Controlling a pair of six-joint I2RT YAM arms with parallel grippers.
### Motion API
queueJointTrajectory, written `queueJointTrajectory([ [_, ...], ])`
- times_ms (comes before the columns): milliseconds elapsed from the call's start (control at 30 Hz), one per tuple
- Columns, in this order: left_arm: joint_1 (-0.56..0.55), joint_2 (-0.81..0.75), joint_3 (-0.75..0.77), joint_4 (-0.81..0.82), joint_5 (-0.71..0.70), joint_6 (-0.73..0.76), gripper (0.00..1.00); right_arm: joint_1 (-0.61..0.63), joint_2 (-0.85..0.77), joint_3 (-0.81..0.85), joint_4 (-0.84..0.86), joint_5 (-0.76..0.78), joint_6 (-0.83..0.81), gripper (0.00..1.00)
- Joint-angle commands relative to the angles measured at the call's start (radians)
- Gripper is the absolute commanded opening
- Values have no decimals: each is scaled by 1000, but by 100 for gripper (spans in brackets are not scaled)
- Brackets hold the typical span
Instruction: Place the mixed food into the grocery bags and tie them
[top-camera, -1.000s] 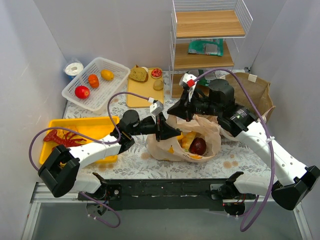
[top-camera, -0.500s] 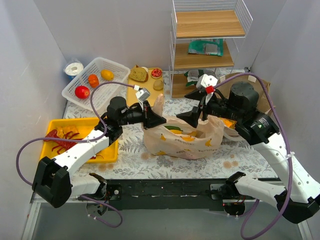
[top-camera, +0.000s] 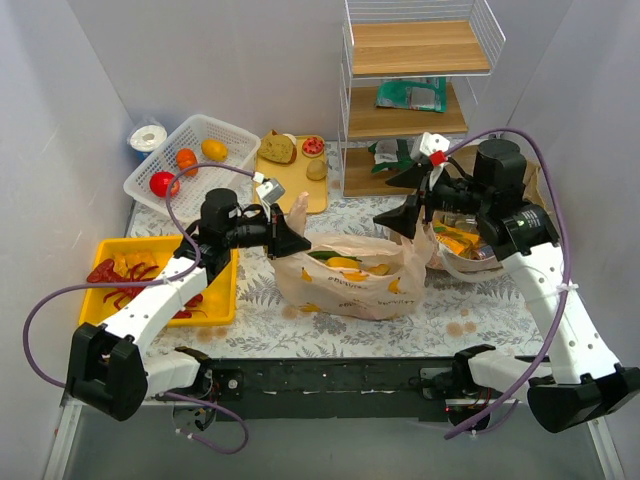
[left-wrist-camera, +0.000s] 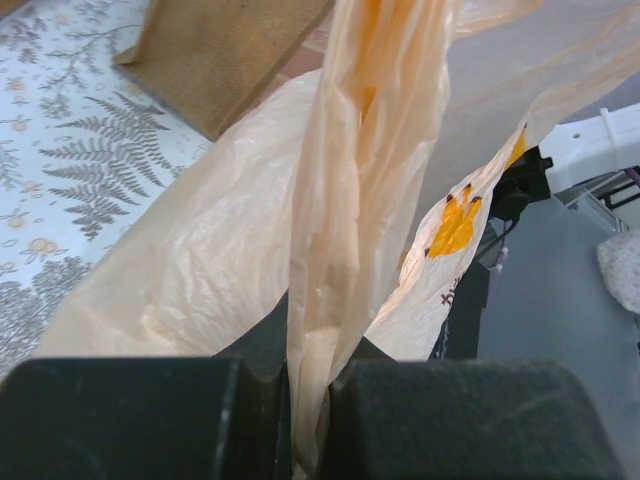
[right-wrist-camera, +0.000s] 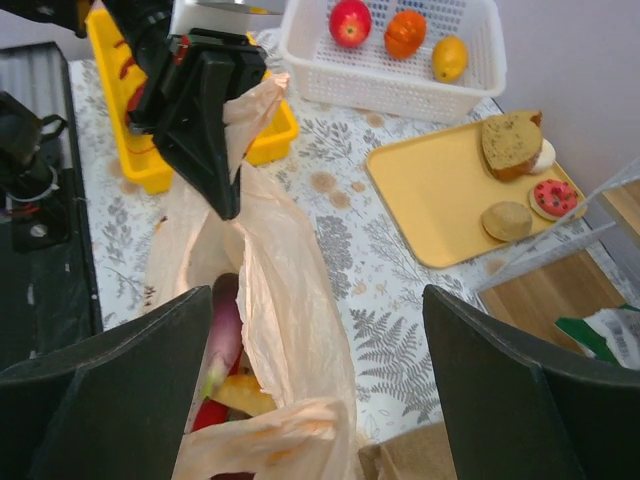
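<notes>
Our left arm (top-camera: 150, 300) and right arm (top-camera: 555, 300) wear white shells between black joints, each trailed by a looping purple cable (top-camera: 520, 131). The left end effector (top-camera: 298, 244) and right end effector (top-camera: 386, 202) have black wedge fingers; a red tab (top-camera: 437, 158) marks the right wrist.

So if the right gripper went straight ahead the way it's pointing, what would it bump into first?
Most likely the peach plastic bag. The right gripper, jaws open, points straight at its crinkled top; the left gripper is farther behind.
</notes>
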Motion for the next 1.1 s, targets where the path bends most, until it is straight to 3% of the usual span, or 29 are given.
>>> queueJointTrajectory([
  [0,24,-69,-3,-14,-20,22,0,-42,12,0,53,-200,52,93],
  [200,23,-80,-6,-24,-29,25,0,-53,60,-11,47,-272,132,93],
  [833,24,-78,-12,-36,-98,28,0,-79,-87,-167,-45,-152,120,92],
  [967,26,-75,-11,-42,-124,30,0,-84,-110,-204,-30,-139,128,83],
  [1067,27,-69,-3,-59,-169,27,0,-84,-124,-200,-25,-111,135,59],
])
